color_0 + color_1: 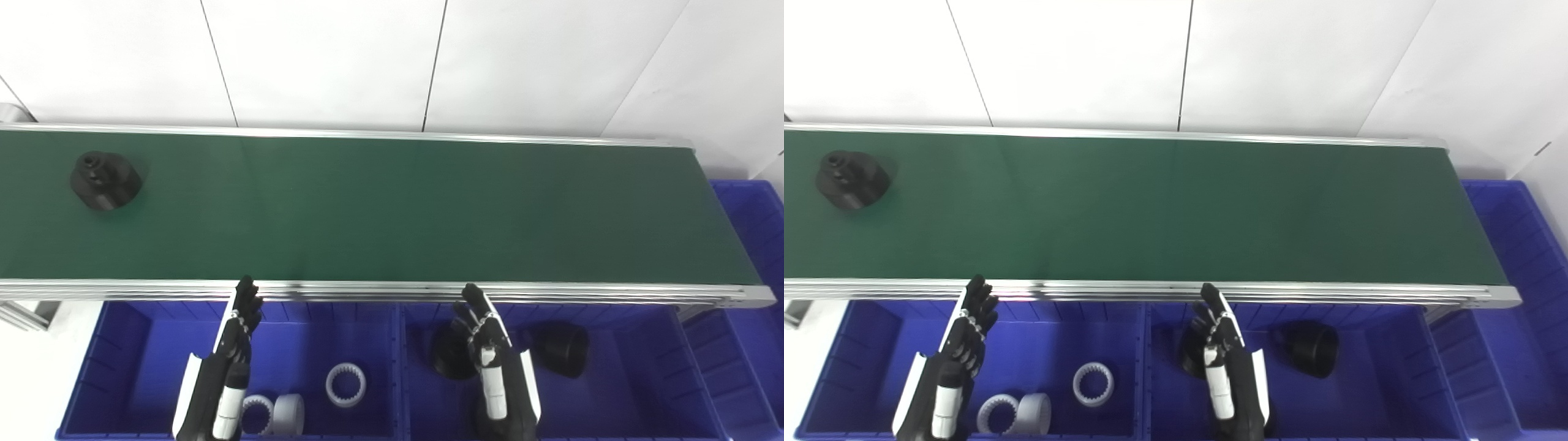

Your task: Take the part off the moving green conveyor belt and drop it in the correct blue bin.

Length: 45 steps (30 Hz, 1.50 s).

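Black part (105, 180) sits on the green belt (392, 208) at nine o'clock, not yet picked. Both the left hand (236, 334) and the right hand (484, 334) wait empty, fingers spread, over the blue bins (141, 343).

No readable text, labels or numbers, seemingly none anywhere
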Tool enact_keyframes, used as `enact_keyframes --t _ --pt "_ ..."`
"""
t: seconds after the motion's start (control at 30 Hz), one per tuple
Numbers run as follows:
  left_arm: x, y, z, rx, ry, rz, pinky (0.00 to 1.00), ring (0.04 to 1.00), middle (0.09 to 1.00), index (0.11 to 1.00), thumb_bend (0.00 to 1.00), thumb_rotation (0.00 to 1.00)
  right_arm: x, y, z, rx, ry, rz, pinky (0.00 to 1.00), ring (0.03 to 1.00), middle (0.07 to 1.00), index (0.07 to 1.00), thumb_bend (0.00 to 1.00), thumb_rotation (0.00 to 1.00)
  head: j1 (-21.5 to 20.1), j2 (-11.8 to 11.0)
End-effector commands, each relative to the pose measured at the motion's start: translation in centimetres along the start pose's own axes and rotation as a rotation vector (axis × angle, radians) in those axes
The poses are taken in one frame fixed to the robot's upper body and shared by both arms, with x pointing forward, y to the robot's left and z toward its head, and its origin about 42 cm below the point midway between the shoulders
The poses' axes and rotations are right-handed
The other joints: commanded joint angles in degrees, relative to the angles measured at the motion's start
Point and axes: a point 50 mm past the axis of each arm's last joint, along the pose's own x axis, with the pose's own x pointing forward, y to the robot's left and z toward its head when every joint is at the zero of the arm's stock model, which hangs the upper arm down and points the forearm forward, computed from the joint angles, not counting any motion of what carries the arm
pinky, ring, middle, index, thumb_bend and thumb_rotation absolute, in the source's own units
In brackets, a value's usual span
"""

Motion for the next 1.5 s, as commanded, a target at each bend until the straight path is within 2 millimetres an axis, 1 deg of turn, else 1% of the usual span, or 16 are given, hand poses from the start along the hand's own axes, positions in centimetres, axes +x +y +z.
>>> enact_keyframes --t 0.0,0.4,0.53,0.57,0.6,0.63,0.67,0.7,0.73,0.77,0.87,1.0,1.17,1.3,1.33,1.47 --pt "0.3 0.5 0.5 0.006 -0.070 0.003 1.00 0.989 1.000 1.000 0.80 1.00 0.0 0.9 1.3 0.021 -0.083 -0.001 0.86 0.904 0.940 0.915 0.80 0.93 -0.08 0.03" --pt "1.0 0.4 0.0 -0.039 -0.058 0.029 1.00 1.000 1.000 1.000 0.84 1.00 -1.4 0.5 0.7 0.013 -0.041 -0.046 0.87 0.903 0.938 0.920 0.80 0.95 -0.02 -1.83" --pt "0.8 0.0 -0.4 -0.037 -0.051 0.023 1.00 0.998 1.000 1.000 0.83 1.00 -2.0 -0.2 0.0 0.017 -0.007 -0.052 0.86 0.895 0.932 0.919 0.79 0.95 2.45 -5.44" --pt "0.6 -0.1 -0.7 -0.029 -0.042 0.023 1.00 0.999 1.000 1.000 0.83 1.00 -2.1 -0.4 -0.2 0.026 0.003 -0.048 0.86 0.895 0.932 0.920 0.79 0.95 4.11 -7.28" --pt "0.6 -0.1 -0.9 -0.022 -0.036 0.023 1.00 1.000 1.000 1.000 0.83 1.00 -2.1 -0.6 -0.4 0.032 0.010 -0.045 0.87 0.905 0.943 0.926 0.79 0.95 4.11 -7.28" --pt "0.5 -0.2 -1.3 -0.015 -0.036 0.023 1.00 1.000 1.000 1.000 0.83 1.00 -2.1 -0.8 -0.6 0.036 0.018 -0.043 0.88 0.907 0.945 0.927 0.79 0.95 5.89 -9.23" --pt "0.4 -0.4 -1.6 -0.010 -0.038 0.023 1.00 0.998 0.999 1.000 0.83 1.00 -2.1 -1.0 -0.7 0.039 0.024 -0.042 0.88 0.910 0.952 0.931 0.79 0.95 6.20 -9.60" --pt "0.2 -0.5 -2.1 0.004 -0.031 0.021 1.00 0.995 0.996 1.000 0.83 1.00 -2.1 -1.2 -0.9 0.038 0.029 -0.041 0.88 0.910 0.954 0.934 0.79 0.95 7.81 -11.44" --pt "0.1 -0.6 -2.4 0.014 -0.026 0.019 1.00 0.990 0.991 1.000 0.85 1.00 -2.1 -1.4 -1.1 0.038 0.033 -0.041 0.88 0.910 0.955 0.937 0.80 0.95 7.81 -11.44" --pt "0.0 -0.7 -2.7 0.023 -0.025 0.019 1.00 0.988 0.988 1.000 0.85 1.00 -2.0 -1.6 -1.2 0.038 0.037 -0.040 0.88 0.910 0.955 0.938 0.81 0.95 9.07 -13.05" --pt "-0.1 -1.0 -3.4 0.006 -0.041 0.011 0.94 0.972 0.985 1.000 0.84 1.00 -1.7 -2.0 -1.6 0.044 0.044 -0.036 0.89 0.910 0.954 0.942 0.82 0.95 10.03 -14.44" --pt "0.6 -1.8 -4.1 -0.079 -0.034 0.010 0.99 0.995 0.998 1.000 0.92 0.99 -1.4 -2.8 -2.0 0.041 0.047 -0.035 0.88 0.916 0.964 0.947 0.83 0.96 10.34 -16.22" --pt "1.2 -2.3 -4.5 -0.106 -0.051 0.013 0.98 0.977 0.999 1.000 0.96 0.96 -1.4 -3.6 -1.6 0.051 0.032 -0.023 0.91 0.930 0.981 0.962 0.83 0.95 9.62 -16.84" --pt "1.6 -2.9 -3.5 -0.167 -0.079 0.007 1.00 0.991 1.000 1.000 0.89 0.92 -2.2 -4.0 -0.9 0.051 0.019 -0.025 0.90 0.915 0.961 0.949 0.82 0.93 8.53 -14.85" --pt "1.5 -3.0 -3.1 -0.181 -0.083 0.005 1.00 0.997 1.000 1.000 0.88 0.92 -2.4 -3.8 -0.6 0.052 0.015 -0.025 0.89 0.913 0.957 0.947 0.82 0.93 7.84 -13.50" --pt "1.0 -2.6 -2.1 -0.203 -0.074 -0.018 1.00 1.000 1.000 1.000 0.86 0.91 -2.8 -2.4 0.1 0.081 -0.001 -0.031 0.86 0.900 0.952 0.946 0.84 0.90 6.55 -11.69"
